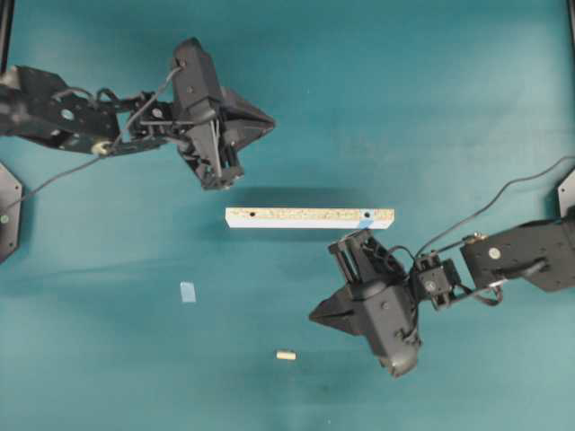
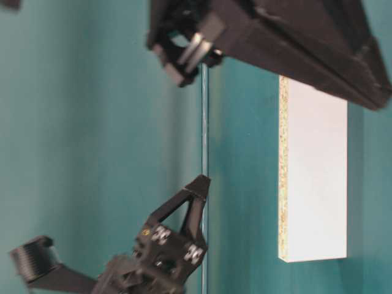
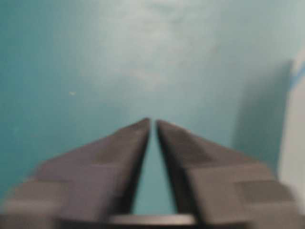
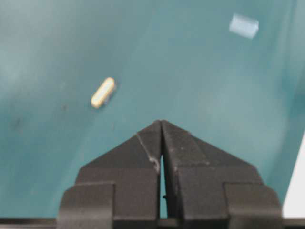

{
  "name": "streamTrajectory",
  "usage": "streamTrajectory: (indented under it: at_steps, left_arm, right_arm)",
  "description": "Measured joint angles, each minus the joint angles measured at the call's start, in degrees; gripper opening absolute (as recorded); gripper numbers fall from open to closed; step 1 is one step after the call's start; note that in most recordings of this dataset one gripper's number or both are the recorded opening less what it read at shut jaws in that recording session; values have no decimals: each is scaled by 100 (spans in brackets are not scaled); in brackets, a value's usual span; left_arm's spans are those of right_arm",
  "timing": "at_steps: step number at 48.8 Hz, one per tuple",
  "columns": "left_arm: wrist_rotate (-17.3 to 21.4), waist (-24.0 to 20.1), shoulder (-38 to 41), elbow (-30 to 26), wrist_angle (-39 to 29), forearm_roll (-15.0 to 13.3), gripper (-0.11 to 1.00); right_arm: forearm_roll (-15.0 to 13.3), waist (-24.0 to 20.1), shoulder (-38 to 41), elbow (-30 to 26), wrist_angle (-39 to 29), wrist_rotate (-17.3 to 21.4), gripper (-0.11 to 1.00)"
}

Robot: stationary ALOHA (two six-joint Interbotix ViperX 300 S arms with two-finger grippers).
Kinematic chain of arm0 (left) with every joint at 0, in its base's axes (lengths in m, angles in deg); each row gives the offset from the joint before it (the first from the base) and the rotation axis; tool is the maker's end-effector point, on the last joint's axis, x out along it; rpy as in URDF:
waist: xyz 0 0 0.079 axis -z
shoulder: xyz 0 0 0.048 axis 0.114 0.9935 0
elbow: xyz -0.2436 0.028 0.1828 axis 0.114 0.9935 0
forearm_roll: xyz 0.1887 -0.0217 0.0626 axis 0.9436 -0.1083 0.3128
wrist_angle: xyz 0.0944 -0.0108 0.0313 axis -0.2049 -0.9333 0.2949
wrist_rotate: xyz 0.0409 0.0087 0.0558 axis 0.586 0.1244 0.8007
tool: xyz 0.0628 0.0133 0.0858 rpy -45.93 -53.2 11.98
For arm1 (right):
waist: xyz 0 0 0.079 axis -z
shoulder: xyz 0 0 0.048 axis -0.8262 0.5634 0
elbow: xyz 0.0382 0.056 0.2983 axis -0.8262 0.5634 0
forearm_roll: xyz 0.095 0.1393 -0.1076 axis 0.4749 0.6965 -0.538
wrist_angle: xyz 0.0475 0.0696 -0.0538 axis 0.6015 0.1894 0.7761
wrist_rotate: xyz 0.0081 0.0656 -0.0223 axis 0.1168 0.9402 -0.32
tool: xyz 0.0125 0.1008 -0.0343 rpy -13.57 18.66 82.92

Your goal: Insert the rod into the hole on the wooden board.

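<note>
The wooden board [image 1: 310, 217] stands on its long edge mid-table, its speckled face up, and shows its white side in the table-level view [image 2: 312, 171]. The hole [image 1: 367, 215] with the light-blue mark is near its right end. The rod [image 1: 286, 356], a short cream peg, lies loose on the mat below the board, also in the right wrist view [image 4: 103, 92]. My right gripper [image 1: 314, 317] [image 4: 161, 123] hovers right of the rod, shut and empty. My left gripper [image 1: 270, 119] [image 3: 152, 121] hangs over the mat beyond the board, its tips a narrow slit apart with nothing between them.
A pale-blue tape square [image 1: 187, 292] [image 4: 243, 26] lies on the teal mat left of the rod. An unmarked hole [image 1: 252, 215] sits near the board's left end. The board's edge [image 3: 295, 143] shows at the right of the left wrist view.
</note>
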Motion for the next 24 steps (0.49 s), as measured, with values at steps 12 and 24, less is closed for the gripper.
streamTrajectory:
  at_steps: [12, 24]
  left_arm:
    - [9, 439, -431, 44, -756, 9, 95]
    - [0, 782, -369, 18, -1178, 9, 96]
  right_arm:
    - [-9, -62, -123, -519, -1688, 896, 65]
    - [-9, -193, -35, -1063, -2848, 1564, 78]
